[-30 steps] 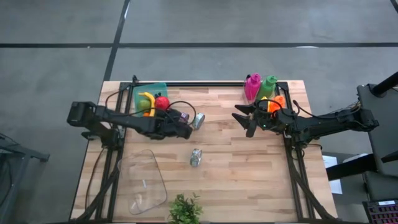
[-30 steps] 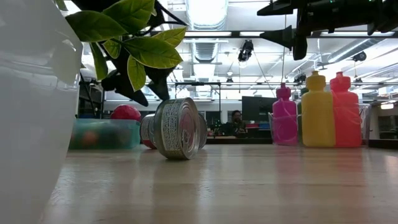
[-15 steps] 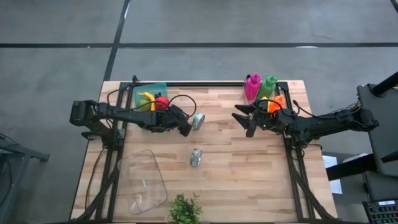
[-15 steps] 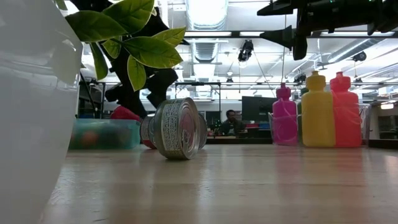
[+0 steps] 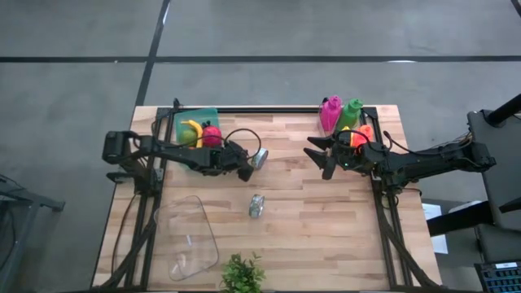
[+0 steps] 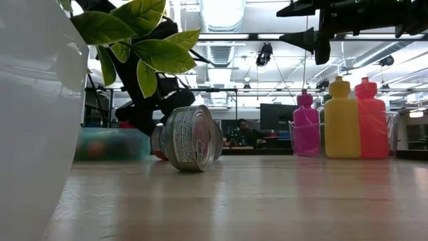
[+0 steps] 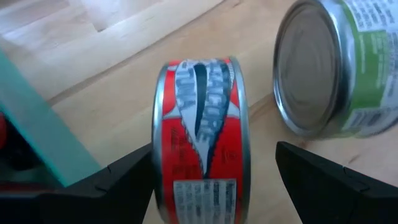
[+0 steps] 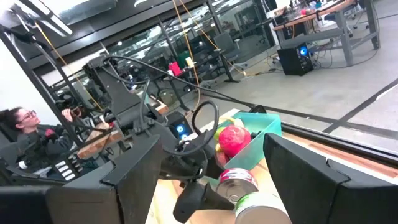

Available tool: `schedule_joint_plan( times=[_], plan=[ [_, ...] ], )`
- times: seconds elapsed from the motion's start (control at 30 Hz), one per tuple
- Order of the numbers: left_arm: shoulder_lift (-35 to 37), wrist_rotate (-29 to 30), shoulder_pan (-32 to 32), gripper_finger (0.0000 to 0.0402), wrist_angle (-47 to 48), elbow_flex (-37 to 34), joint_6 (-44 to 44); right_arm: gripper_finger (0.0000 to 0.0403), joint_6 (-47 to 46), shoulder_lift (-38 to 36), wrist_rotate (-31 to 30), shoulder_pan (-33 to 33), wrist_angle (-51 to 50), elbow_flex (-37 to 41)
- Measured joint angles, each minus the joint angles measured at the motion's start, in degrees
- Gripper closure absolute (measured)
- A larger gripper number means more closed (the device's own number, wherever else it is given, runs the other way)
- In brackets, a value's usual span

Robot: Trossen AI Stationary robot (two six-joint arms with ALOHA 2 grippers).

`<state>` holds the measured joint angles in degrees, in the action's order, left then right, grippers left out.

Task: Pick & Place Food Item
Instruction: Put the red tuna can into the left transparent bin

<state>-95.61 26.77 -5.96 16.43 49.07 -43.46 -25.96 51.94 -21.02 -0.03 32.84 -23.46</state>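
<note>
A flat red-labelled can (image 7: 202,134) stands on its rim on the wooden table (image 5: 326,220), beside a green-labelled can (image 7: 336,68) lying on its side (image 5: 259,158). My left gripper (image 7: 214,149) is open, slanting down, one finger on each side of the red can; I see no touch. In the high view the left gripper (image 5: 246,168) covers that can. A third can (image 5: 256,205) lies on its side mid-table (image 6: 192,137). The teal tray (image 5: 208,114) at the far left holds a banana (image 5: 192,130) and a red fruit (image 5: 212,134). My right gripper (image 5: 316,160) hovers open, empty.
Pink (image 5: 330,110), green (image 5: 352,110) and orange (image 5: 362,130) bottles stand at the far right, close to my right arm. A clear plastic container (image 5: 191,236) and a small plant (image 5: 242,274) sit at the near left. Bare wood lies at the near right.
My left gripper has sunk and shifted toward the table's far edge, coming down around the red can beside the green-labelled can. Its fingers have stayed open. The cans have not moved.
</note>
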Motion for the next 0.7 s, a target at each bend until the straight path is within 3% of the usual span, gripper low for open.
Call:
schedule_joint_plan(
  times=[0.27,0.7],
  plan=[
    [-0.2,0.6,-0.2,0.0091,-1.6,0.0,0.0,0.0126,0.0,0.0,0.0,0.0,0.0,0.0],
    [-0.2,0.3,-0.2,0.0239,-2.1,0.0,-0.1,0.0126,0.0,0.0,0.0,0.0,0.0,0.0]
  ],
)
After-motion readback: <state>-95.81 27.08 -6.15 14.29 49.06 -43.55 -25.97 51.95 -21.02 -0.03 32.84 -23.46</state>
